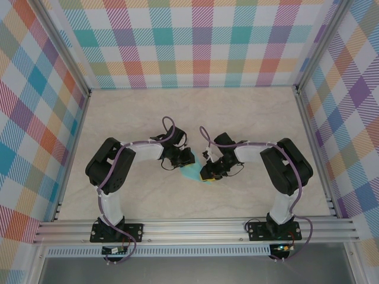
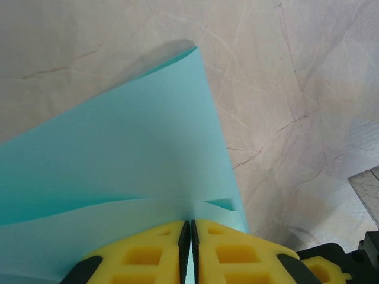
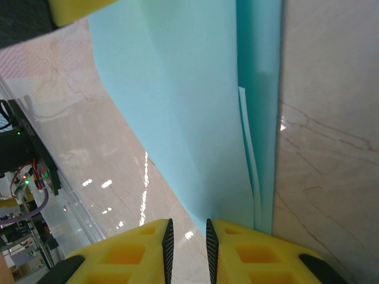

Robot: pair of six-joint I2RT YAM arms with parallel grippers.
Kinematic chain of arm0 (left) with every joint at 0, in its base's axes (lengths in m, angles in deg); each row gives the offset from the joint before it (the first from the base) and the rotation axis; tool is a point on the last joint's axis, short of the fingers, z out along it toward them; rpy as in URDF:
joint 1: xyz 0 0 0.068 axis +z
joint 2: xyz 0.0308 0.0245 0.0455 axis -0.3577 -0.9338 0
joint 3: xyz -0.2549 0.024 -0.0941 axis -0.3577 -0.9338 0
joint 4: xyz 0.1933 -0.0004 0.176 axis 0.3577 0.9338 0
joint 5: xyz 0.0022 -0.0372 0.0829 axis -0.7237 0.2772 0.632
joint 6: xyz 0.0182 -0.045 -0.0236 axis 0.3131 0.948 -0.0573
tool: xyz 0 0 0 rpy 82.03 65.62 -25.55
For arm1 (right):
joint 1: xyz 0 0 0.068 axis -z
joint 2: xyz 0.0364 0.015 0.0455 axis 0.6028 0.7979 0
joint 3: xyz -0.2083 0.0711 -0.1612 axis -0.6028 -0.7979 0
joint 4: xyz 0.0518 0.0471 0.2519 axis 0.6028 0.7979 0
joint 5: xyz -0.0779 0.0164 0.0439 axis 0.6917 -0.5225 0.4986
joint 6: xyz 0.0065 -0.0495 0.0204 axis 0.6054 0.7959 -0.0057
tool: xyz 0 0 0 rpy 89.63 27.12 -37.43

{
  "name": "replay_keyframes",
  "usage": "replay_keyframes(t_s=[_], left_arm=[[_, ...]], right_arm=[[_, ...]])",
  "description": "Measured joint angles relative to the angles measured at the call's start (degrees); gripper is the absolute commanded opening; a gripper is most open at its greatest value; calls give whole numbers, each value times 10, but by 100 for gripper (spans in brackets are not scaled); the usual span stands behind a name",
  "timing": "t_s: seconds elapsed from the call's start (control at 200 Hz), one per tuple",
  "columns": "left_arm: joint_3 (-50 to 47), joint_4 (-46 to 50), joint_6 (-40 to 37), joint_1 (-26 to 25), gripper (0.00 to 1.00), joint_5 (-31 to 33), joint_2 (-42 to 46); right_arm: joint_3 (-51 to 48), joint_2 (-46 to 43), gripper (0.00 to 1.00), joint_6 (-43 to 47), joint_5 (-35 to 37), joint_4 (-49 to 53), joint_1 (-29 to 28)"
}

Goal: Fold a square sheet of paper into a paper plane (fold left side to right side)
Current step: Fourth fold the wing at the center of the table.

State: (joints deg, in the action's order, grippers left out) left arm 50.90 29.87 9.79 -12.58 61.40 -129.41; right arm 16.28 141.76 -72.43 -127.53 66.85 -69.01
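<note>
the teal square sheet of paper (image 1: 190, 173) is arching in a loose, uncreased fold near the middle of the tabletop (image 1: 237, 112); the left gripper (image 2: 190, 228) is pinching its edge, the right gripper (image 3: 188, 223) is sitting narrowly apart beside it

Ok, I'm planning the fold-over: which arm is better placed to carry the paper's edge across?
Likely left: the left hand is pinched shut on the paper, whose edge is lifted off the table. The right hand shows a slight gap with no paper in it.
</note>
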Motion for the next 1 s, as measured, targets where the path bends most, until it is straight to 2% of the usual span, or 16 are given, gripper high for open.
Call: replay_keyframes(t_s=[0.225,0.505,0.885,1.0], left_arm=[[0,1,0,0,14,0,0],[0,1,0,1,13,0,0],[0,2,0,1,13,0,0],[0,1,0,1,13,-1,0]], right_arm=[[4,0,25,3,11,11,0],[1,-5,19,9,26,24,0],[-65,-62,19,-22,49,26,3],[-73,-101,20,-31,77,65,3]])
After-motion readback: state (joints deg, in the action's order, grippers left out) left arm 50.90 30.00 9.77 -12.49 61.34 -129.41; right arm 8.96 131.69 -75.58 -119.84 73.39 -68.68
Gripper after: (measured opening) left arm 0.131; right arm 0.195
